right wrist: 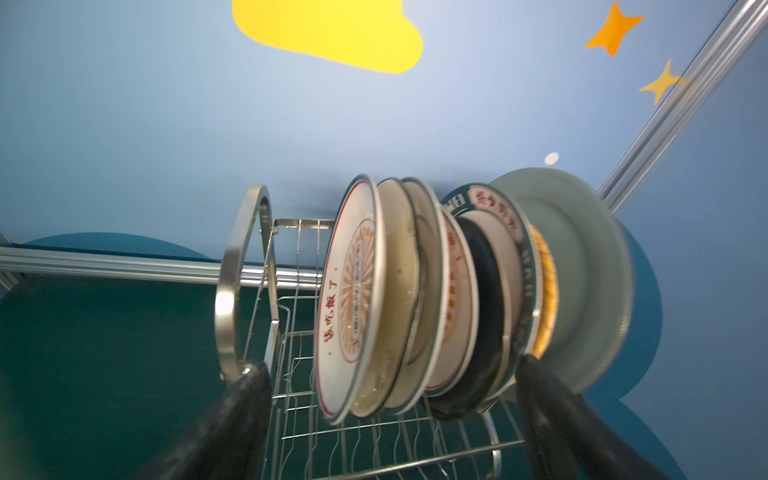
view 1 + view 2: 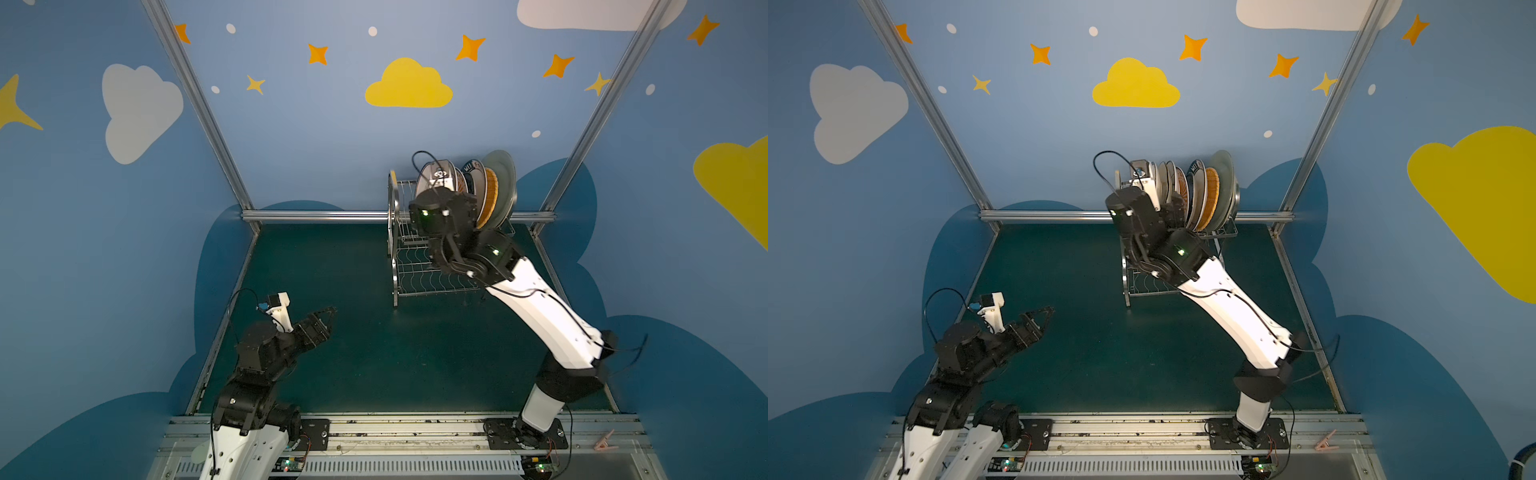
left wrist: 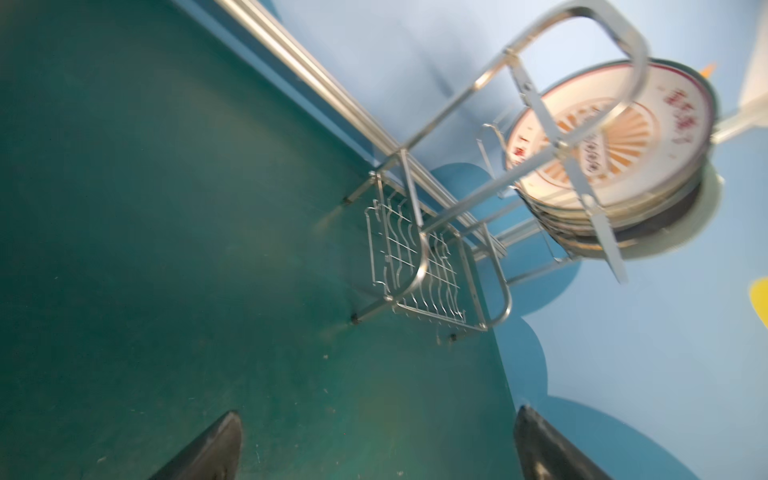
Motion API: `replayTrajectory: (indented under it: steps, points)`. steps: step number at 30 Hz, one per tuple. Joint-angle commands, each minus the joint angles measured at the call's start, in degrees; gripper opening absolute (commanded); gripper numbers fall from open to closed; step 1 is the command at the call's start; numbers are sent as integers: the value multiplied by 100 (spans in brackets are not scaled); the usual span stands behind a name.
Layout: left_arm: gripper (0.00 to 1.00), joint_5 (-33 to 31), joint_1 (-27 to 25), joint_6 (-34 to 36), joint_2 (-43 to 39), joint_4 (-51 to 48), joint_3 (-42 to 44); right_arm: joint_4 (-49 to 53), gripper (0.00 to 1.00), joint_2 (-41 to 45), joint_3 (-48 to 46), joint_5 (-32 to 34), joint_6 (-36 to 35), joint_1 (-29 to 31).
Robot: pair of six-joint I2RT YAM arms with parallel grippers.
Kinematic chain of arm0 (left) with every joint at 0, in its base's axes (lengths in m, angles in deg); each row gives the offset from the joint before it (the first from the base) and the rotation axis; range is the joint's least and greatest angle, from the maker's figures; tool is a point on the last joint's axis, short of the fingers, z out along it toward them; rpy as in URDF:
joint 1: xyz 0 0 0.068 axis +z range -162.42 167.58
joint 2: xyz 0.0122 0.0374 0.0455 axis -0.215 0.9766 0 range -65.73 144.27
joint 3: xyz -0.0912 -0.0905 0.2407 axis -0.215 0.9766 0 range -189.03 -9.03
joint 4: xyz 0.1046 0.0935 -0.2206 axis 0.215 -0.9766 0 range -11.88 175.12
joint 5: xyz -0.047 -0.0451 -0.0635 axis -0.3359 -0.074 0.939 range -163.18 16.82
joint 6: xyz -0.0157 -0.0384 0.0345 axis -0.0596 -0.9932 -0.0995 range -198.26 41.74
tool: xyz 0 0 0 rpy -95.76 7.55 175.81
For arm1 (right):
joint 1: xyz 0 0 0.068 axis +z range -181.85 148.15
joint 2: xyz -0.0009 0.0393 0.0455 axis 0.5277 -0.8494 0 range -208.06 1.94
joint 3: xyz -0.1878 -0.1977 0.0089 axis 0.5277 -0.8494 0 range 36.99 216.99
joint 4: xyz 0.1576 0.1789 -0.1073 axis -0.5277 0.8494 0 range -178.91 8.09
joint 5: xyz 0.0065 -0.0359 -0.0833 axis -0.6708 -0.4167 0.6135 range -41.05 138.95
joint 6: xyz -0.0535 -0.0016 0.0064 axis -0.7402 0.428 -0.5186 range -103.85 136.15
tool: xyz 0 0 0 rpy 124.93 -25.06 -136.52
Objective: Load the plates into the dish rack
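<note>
Plates (image 1: 353,299) stand upright, packed together, in shiny wire dish rack (image 1: 232,291).

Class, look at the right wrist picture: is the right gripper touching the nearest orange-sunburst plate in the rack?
Apart. The right wrist view shows dish rack wires between the orange-sunburst plate and the nearer finger of the right gripper.

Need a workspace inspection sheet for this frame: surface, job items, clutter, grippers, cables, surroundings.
Surface: green mat, no plates on it.
Job's things: plates on edge in the dish rack's upper tier; lower shelf empty.
Clutter: pink clip on the front rail.
Grippers: left gripper open, empty, over the mat; right gripper open at the plates.
Cables: black cable loops at both wrists.
Surroundings: blue cloud-and-star walls, aluminium frame.
</note>
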Motion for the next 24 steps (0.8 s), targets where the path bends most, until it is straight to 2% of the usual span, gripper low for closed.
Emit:
replayTrajectory:
  steps: [1, 3, 7, 11, 15, 19, 21, 24]
  points:
    - [100, -229, 0, -478, 494, 589, 47, -522, 92, 1151, -971, -592, -496, -76]
    - [100, -229, -10, -774, 882, 1049, 81, -544, 92, 1972, -1724, -1223, -341, -287]
    - [100, -393, -28, -856, 1734, 1702, 34, -745, 92, 3433, -3409, -1765, -27, -1080]
    - [100, -1169, -53, -449, 2660, 1749, -330, -819, 92, 4467, -4917, -2519, 302, -2271]
    - [100, -2482, -63, 82, 3269, 1574, -642, -1674, 92, 5014, -6571, -3344, 282, -3387]
    - [100, -3760, -48, 653, 3328, 1499, -632, -2861, 92, 5206, -7934, -4049, 365, -4373]
    - [100, -4387, -43, 754, 3246, 1786, -371, -3522, 92, 5155, -8504, -4272, 388, -4763]
    - [100, -4828, -28, 1555, 3182, 2756, 232, -4704, 92, 4916, -9462, -4747, 410, -5333]
